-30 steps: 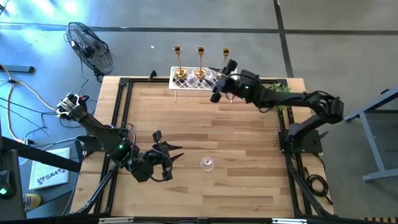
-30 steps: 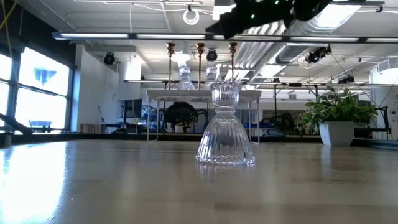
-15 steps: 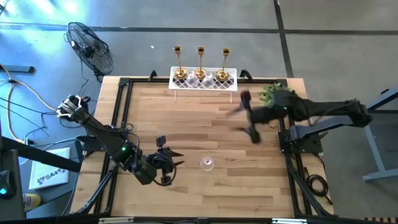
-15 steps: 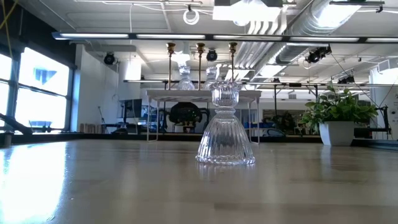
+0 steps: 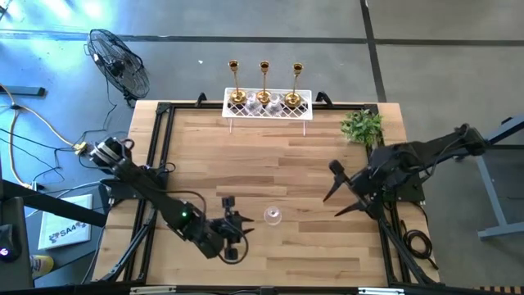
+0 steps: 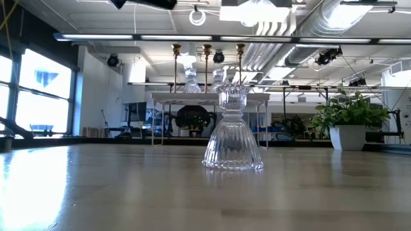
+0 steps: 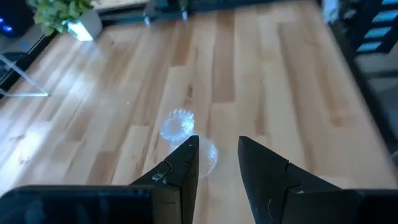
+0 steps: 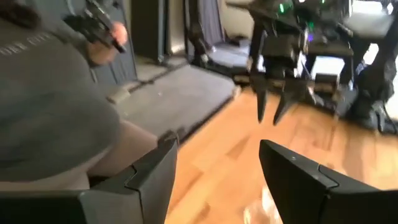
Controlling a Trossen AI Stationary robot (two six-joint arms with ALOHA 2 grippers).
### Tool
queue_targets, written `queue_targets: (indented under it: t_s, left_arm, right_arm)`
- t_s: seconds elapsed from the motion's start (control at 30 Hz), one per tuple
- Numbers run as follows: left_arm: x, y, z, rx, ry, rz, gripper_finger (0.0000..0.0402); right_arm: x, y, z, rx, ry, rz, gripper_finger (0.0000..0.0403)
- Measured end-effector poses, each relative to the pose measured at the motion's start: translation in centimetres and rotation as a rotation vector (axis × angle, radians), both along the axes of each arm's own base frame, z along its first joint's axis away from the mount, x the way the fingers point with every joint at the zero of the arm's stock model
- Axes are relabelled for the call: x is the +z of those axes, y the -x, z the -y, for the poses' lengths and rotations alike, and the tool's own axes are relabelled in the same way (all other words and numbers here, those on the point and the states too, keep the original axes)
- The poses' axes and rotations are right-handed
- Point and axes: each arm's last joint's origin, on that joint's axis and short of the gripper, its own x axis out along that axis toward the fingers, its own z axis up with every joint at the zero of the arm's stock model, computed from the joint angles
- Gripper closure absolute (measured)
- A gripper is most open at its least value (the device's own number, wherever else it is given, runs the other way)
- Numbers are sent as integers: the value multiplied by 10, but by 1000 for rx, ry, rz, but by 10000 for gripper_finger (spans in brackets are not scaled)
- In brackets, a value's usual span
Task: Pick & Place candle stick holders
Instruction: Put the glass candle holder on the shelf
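Low view puts one clear ribbed glass candle stick holder (image 6: pixel 232 130) closest to me, upright on the light wooden table (image 6: pixel 96 192), and from above I see it (image 5: pixel 272 215) alone a little in front of the table's middle. My left gripper (image 5: pixel 238 230) hovers just beside that glass, not touching it; in the left wrist view its two dark fingers (image 7: pixel 180 174) stand parted with nothing between them, the glass (image 7: pixel 180 124) just ahead of the tips. My right gripper (image 5: pixel 337 191) hangs over the table's right side, well apart from the glass, fingers spread and empty; its own camera shows the two fingers (image 8: pixel 152 174) wide apart, the left arm's gripper (image 8: pixel 278 102) across the table, and a person in a grey top (image 8: pixel 50 118) beyond the edge. At the far edge stands the white lattice rack (image 5: pixel 268 104), with two more clear glass holders (image 5: pixel 280 100) on it and three slim gold candle stick holders (image 5: pixel 264 79) upright along its back. A small green plant in a white pot (image 5: pixel 362 126) sits at the far right corner.
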Motion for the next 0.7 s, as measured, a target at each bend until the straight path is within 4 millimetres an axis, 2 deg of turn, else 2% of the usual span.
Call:
queue_targets:
  t_s: [0.17,0.33,0.7]
  left_arm:
    - [-18,-12,1,31,4,-22,293]
    - [-24,-20,3,-9,32,-20,293]
    - [-22,-24,2,-60,-1,-10,293]
  right_arm:
    - [-24,-1,-6,-80,14,-49,178]
    - [-42,-2,-9,-89,21,-64,178]
    - [-49,-3,-8,-105,19,-59,178]
